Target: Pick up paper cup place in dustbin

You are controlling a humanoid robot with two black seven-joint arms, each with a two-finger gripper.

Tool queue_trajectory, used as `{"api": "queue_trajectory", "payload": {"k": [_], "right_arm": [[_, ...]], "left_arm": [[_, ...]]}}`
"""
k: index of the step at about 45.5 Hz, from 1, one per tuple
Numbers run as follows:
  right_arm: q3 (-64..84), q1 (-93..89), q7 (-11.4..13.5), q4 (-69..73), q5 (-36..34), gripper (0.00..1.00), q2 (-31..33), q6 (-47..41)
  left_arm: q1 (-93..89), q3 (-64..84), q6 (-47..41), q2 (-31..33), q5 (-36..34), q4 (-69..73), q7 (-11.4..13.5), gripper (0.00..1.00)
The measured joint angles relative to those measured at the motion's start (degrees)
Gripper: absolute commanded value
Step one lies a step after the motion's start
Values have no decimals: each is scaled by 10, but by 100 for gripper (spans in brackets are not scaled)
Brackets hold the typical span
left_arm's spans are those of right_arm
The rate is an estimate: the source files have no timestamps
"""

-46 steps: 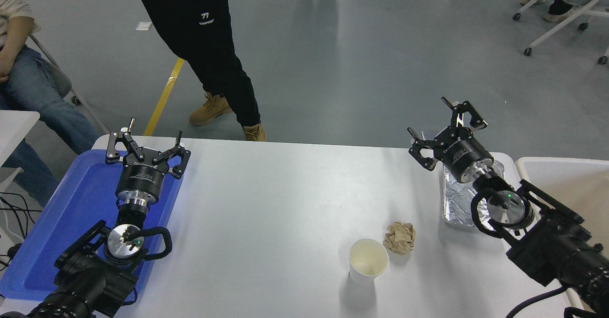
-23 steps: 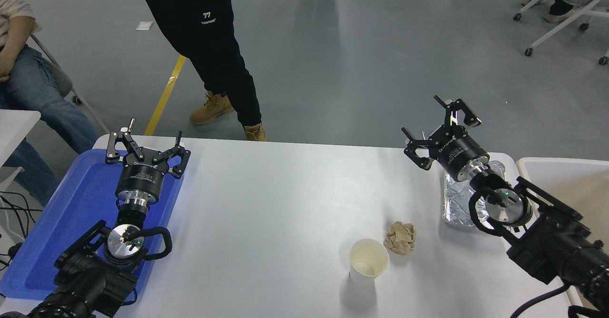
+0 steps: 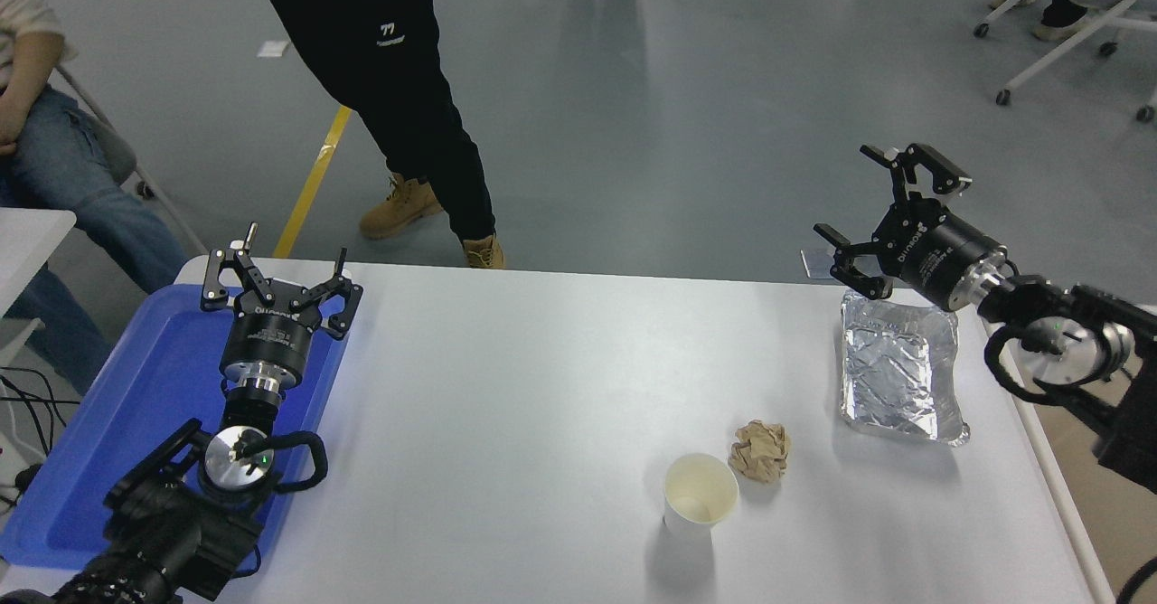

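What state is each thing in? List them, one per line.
Paper cup: upright, empty, untouched.
Paper ball: crumpled, beside the cup.
Foil tray: empty, crinkled.
Blue tray: under the left arm.
Left gripper: open, parked.
Right gripper: open, raised, holding nothing.

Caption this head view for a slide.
Open right gripper raised above foil tray; paper cup upright, untouched.

the dustbin is cut off by the right edge, partly behind the right arm.
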State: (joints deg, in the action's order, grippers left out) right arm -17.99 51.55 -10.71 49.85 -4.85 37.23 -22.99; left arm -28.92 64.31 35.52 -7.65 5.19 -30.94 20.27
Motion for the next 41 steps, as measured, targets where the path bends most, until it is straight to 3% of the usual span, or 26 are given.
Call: {"api": "queue_trajectory", "payload": {"k": [23,41], "right_arm": [[338,260,-5,22,14,100,32,-1],[505,397,-4,71,174,100,22,-3]], "left_arm": [[0,0,1,0,0,0,-1,100],[1,0,0,-1,0,0,1,100]]}}
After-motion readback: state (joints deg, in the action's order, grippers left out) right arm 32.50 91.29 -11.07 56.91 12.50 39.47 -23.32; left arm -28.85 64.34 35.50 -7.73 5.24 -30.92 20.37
